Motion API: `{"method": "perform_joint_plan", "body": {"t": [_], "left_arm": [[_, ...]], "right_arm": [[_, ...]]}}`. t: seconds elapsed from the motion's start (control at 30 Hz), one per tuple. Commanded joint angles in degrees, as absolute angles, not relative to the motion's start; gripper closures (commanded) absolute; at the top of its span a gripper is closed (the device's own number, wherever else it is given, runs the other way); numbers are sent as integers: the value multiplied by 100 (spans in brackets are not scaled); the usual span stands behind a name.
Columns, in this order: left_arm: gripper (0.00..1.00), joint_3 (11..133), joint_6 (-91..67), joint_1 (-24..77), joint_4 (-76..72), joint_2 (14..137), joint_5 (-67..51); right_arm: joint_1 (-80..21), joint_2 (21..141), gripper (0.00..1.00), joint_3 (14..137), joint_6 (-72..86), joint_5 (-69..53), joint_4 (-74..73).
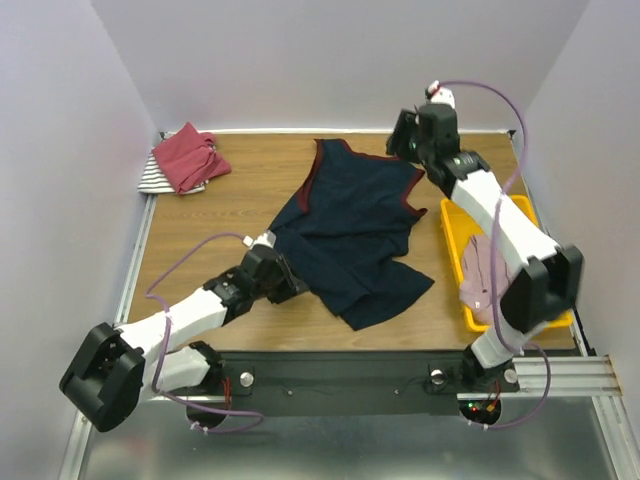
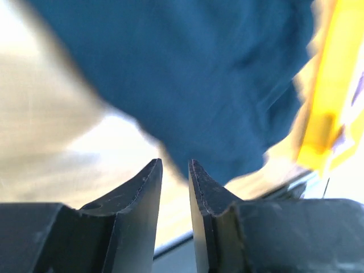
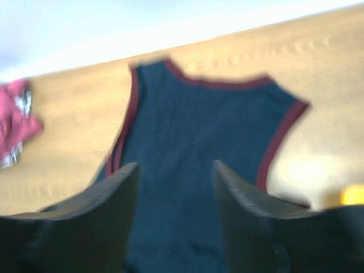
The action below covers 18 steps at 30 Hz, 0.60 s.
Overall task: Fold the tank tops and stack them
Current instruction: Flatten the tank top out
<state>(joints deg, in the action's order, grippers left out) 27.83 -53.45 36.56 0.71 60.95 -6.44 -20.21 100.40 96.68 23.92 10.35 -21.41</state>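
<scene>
Plainly, with the left gripper [image 2: 173, 165] slightly parted and the right gripper [image 3: 173, 170] spread wide, both empty, the large navy maroon-trimmed cloth tank top [image 1: 355, 230], lying mid-way on the wooden table [image 1: 230, 215] with its hem bunched, risks folding crooked if pinched unevenly.

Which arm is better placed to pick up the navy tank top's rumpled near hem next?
Left, probably. The left tool sits low beside the navy tank top's near-left edge, jaws parted and empty. The right tool hovers by the far right shoulder, farther from that hem.
</scene>
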Motion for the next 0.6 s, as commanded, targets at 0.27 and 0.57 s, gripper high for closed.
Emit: {"method": "perform_joint_plan", "body": {"t": [0.27, 0.57], "left_arm": [[53, 2575, -6513, 4211, -265, 6145, 306], [49, 3119, -5450, 2567, -386, 6783, 202]], "right_arm": [[-4146, 7385, 67, 5856, 2672, 782, -1512], [-6063, 7434, 68, 5634, 2567, 1011, -1784]]}}
